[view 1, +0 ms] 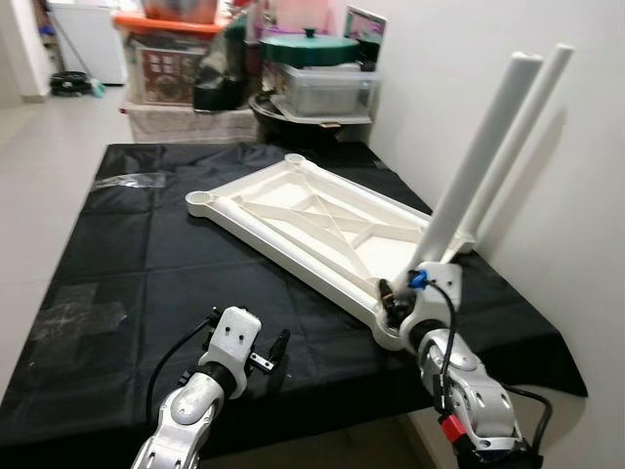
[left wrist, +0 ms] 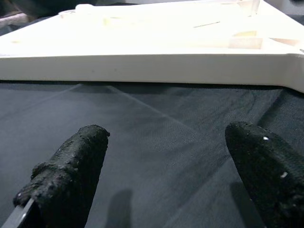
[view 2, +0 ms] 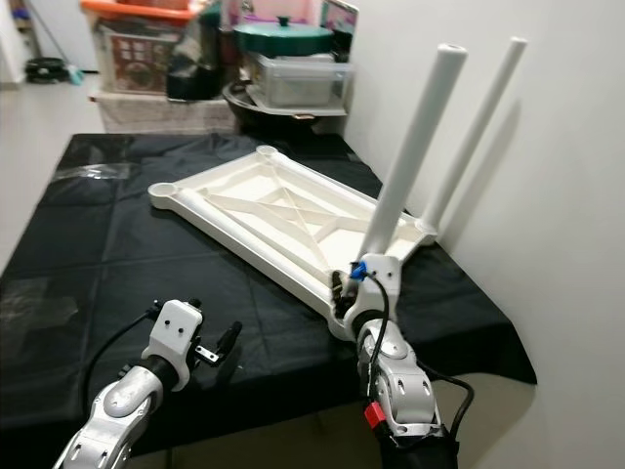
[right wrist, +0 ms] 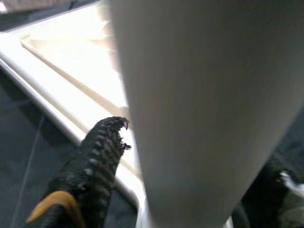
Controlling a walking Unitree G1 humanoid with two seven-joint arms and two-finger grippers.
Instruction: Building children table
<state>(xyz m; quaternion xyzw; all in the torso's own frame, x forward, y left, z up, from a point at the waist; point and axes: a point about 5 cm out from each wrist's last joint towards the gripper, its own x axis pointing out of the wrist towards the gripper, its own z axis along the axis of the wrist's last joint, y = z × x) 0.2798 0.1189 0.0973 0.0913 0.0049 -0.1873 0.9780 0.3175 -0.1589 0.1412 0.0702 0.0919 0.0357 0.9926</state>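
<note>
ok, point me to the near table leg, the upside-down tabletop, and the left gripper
near table leg (view 1: 476, 161), left eye view, mid-shaft of the white tube
tabletop (view 1: 312, 210), left eye view, crossed ribs on the underside
left gripper (left wrist: 166, 166), left wrist view, midway between its open fingertips

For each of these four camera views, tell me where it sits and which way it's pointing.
Left and right eye views: on the head, looking forward and down at the upturned tabletop on the black cloth; both arms show.
Left wrist view: along the open left gripper toward the tabletop's edge.
Right wrist view: along the right gripper, closed on the near leg.
All share the tabletop.
</note>
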